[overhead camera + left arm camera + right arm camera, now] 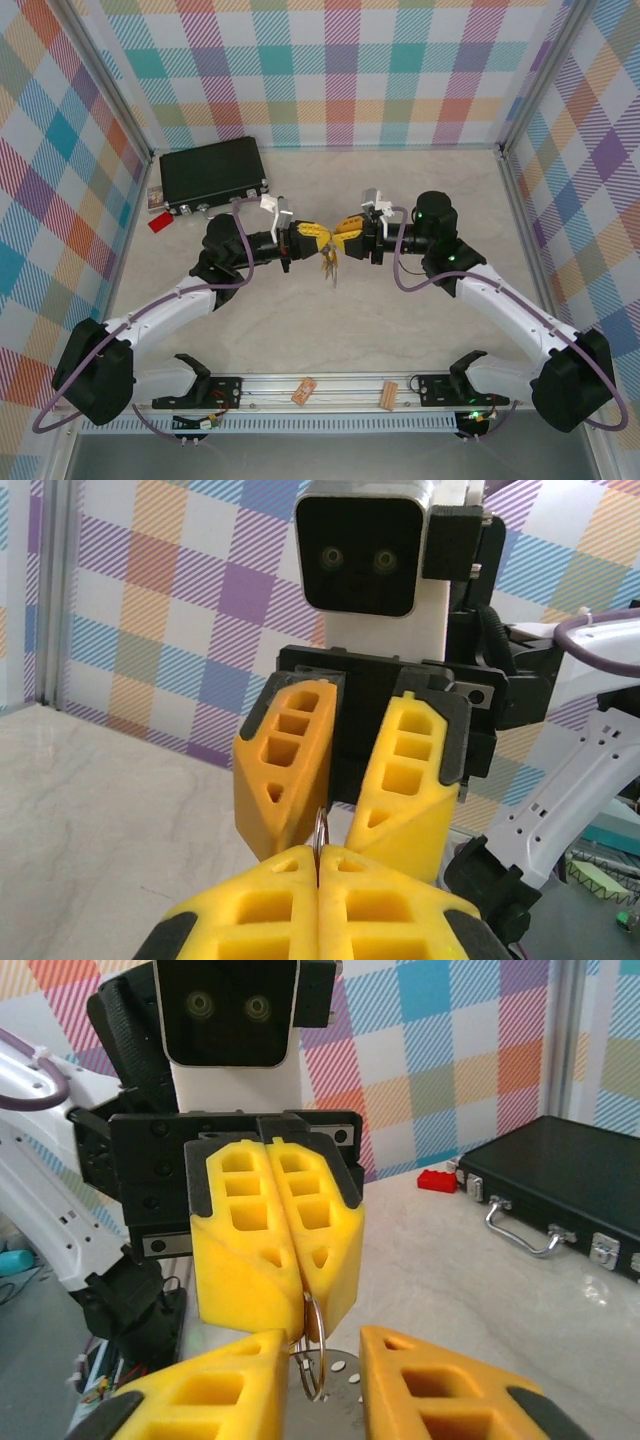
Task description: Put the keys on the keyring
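Note:
My two grippers meet tip to tip above the table's middle. The left gripper [318,238] [320,858] is shut on the keyring [319,832], which shows here as a thin silver ring seen edge-on, sticking out past its yellow fingertips. The right gripper [345,232] [322,1345] stands open, one finger on each side of the keyring [314,1345]. A flat silver metal piece with small holes [345,1385] lies between the right fingers, under the ring. A small bunch, probably the keys [330,268], hangs below the fingertips, too small to make out.
A black case [212,172] [560,1180] with a silver handle lies at the back left, a small red tag [159,222] [436,1180] beside it. Two tan wooden clips [304,391] [389,394] rest on the front rail. Plaid walls enclose the table.

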